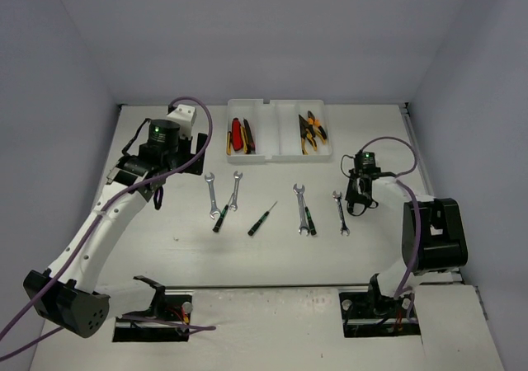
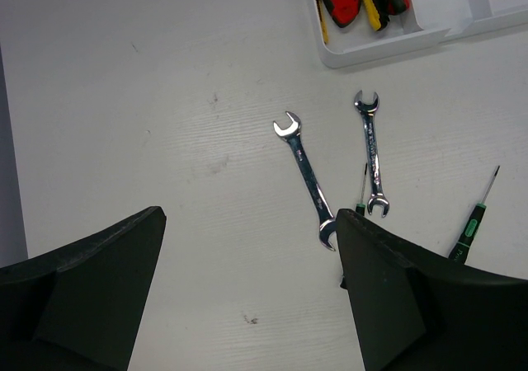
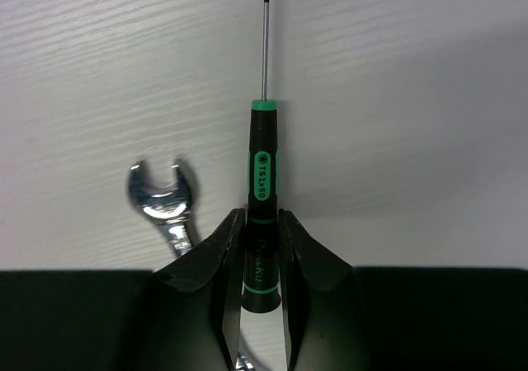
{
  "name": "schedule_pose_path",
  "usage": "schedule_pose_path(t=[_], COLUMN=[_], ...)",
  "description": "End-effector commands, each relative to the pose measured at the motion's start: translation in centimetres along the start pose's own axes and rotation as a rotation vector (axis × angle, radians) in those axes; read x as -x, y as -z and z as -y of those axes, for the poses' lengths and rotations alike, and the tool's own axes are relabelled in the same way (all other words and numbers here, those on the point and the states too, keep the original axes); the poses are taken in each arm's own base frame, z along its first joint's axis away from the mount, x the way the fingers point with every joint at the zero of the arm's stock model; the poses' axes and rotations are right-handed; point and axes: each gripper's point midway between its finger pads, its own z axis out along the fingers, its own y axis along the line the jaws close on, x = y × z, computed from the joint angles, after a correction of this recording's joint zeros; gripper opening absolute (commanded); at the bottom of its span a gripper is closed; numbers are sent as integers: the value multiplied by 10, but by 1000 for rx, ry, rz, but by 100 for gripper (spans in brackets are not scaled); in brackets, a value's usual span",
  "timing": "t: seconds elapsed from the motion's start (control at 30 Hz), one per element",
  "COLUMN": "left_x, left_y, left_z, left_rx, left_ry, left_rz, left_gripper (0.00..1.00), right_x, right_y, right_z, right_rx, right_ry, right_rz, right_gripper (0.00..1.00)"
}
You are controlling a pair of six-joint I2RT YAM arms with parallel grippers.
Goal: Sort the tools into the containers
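Fingers of the right gripper point(image 3: 260, 216) clench the black-green screwdriver point(image 3: 261, 169) by its handle; a wrench point(image 3: 163, 196) lies just beside their left edge, bare table point(image 3: 396, 99) ahead. The left gripper point(image 2: 250, 218) gapes over open table, the tray point(image 2: 388, 48) corner ahead-right.

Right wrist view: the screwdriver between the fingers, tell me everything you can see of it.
The screwdriver is slim: black plastic-looking handle, green collar and printed green stripe, thin bare metal shaft with a small dark tip. It points straight away from the right gripper, whose fingers clamp the handle's lower end from both sides. Whether it touches the white table is unclear. A silver wrench lies just left of it, apart.
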Motion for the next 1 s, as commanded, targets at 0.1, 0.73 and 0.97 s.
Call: schedule_pose_path(t=[0.1,0.73,0.97], left_x=[13,8,9], left_y=[1,5,7], left_z=[0,-14,-12], left_rx=[-8,48,34], left_ry=[15,2,8], left_rz=[51,56,61], left_gripper=[81,81,81], right_x=[79,197,211], right_y=[56,-28,-2], right_z=[-91,-258,-248], right_rx=[108,255,219], right_ry=[93,149,143], right_rz=[261,351,410], right_gripper=[0,15,46])
